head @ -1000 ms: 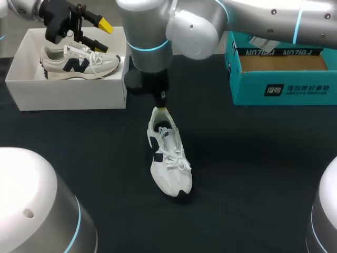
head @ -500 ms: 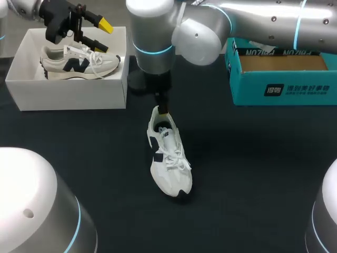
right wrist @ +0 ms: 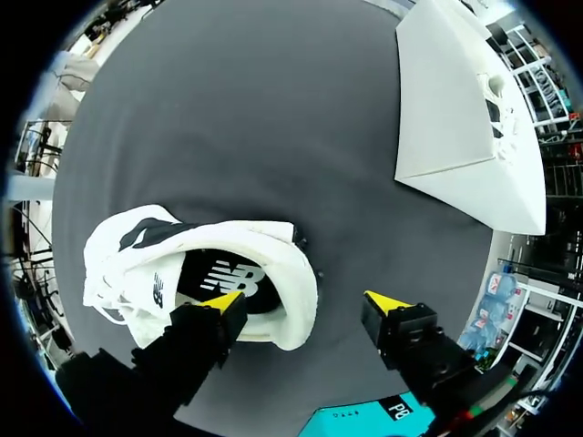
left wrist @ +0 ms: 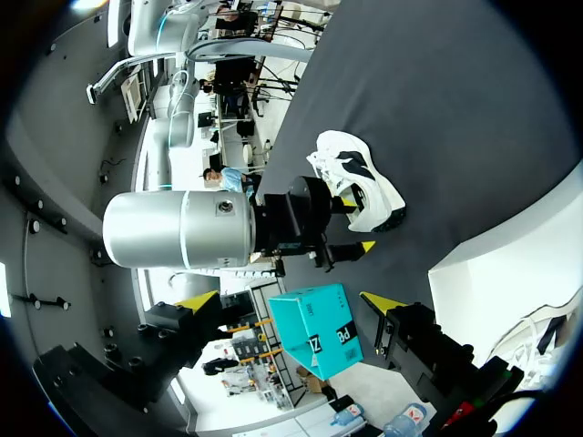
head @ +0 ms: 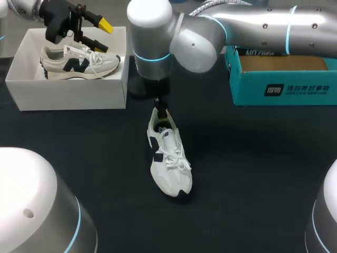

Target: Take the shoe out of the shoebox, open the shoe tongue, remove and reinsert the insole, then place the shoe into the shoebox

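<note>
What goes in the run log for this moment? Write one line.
right gripper: open, straddling heel of shoe on table | left gripper: open, above second shoe in white shoebox | insole: inside shoe

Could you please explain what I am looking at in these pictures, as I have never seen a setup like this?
This is a robot with two silver arms working at a dark table. The wide picture comes from a fixed camera above and behind it. The two round ones come from a camera on each wrist, looking out along the jaws, which have yellow tips. On the table are a white shoebox with a shoe inside, a second white shoe on the bare surface, and a teal box. The left arm hangs over the shoebox, jaws open and empty. The right arm reaches in to the loose shoe's heel. In its wrist view, one tip is inside the shoe's opening and the other is outside the heel. The jaws are open, so nothing is held yet.
</note>
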Robot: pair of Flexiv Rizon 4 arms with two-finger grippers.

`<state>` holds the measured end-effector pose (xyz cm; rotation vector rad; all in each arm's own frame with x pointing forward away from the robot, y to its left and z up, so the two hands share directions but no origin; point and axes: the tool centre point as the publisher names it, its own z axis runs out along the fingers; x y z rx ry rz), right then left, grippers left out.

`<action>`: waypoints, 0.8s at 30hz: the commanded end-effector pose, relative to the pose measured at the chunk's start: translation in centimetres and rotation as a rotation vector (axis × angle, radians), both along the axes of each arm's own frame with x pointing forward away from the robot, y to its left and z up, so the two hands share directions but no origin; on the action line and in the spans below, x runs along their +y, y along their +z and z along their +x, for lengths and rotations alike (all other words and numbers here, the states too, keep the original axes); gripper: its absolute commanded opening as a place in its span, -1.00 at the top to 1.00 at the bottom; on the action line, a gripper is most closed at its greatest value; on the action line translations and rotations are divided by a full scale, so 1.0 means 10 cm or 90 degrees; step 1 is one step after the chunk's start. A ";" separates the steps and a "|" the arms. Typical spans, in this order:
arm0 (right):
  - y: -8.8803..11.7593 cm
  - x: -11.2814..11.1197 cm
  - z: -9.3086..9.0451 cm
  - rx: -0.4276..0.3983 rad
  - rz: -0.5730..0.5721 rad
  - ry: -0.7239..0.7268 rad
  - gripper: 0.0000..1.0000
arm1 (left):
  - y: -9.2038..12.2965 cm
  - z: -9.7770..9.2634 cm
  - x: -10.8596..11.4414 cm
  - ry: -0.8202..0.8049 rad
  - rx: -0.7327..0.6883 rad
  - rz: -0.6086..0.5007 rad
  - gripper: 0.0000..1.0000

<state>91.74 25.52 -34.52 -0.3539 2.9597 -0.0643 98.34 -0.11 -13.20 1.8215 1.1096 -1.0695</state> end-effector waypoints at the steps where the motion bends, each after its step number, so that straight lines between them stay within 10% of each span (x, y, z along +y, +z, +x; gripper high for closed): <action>1: -0.14 0.02 0.07 0.010 0.002 -0.001 -0.68 | 0.00 0.01 0.00 -0.002 0.000 0.001 -1.00; 14: -0.36 0.05 0.16 0.043 -0.017 0.011 -0.52 | 0.00 0.01 0.00 -0.002 0.000 0.001 -1.00; 24: -0.42 0.03 0.12 0.058 -0.022 0.007 1.00 | 0.00 0.01 0.00 -0.002 0.000 0.001 -1.00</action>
